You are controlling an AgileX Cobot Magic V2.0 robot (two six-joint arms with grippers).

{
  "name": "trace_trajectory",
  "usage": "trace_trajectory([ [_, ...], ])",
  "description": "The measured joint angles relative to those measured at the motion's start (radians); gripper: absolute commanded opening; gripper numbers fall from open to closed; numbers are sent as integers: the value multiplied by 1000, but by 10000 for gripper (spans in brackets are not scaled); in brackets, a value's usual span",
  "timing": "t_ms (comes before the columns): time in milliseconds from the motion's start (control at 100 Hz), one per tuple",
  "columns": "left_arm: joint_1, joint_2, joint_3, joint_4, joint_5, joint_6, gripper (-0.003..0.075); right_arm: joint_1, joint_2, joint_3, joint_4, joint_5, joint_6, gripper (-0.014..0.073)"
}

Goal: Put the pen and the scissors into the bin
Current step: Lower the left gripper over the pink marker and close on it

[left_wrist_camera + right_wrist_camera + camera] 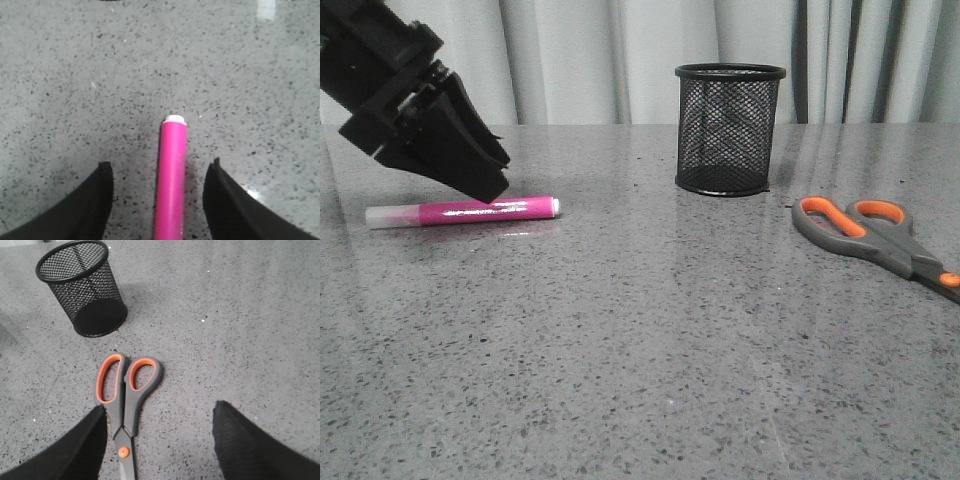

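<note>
Lying flat on the speckled grey table (pixel 650 340), left side of front view, is the pen (pixel 470 211): magenta body, clear cap at one end, white tip at the other. White print runs along the barrel but too small & glared to read. No brand legible anywhere else either.

Count: 1 pen, 1 pr scissors (pixel 880 236), 1 bin (pixel 729 128), 2 grippers.

Left gripper (pixel 159 200) sits low over the pen w/ fingers spread apart; in left wrist view the pen passes between both black fingers (pixel 90 205) w/ bare table showing on each side, so no contact visible. In front view its black body hides part of the pen's upper edge.

Right gripper (pixel 160 440) also spread wide, nothing between the fingers; scissors lie just inside its one finger, blades closed, orange-lined grey loops pointing toward the bin. Scissors flat on table, right side of front view.

Bin upright, black mesh, near table's back edge, centre-right, apart from both items. Grey curtain (pixel 620 60) behind.
</note>
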Motion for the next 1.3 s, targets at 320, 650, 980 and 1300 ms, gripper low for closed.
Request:
trace_trajectory([
  [320, 0, 35, 0, 38, -2, 2, 309, 0, 0, 0, 0, 0, -9, 412],
  [650, 0, 35, -2, 63, -2, 2, 249, 0, 0, 0, 0, -1, -10, 412],
  [980, 0, 35, -8, 75, 0, 2, 249, 0, 0, 0, 0, -1, -13, 412],
  [1300, 0, 35, -10, 96, 31, 2, 221, 0, 0, 0, 0, -1, -13, 412],
])
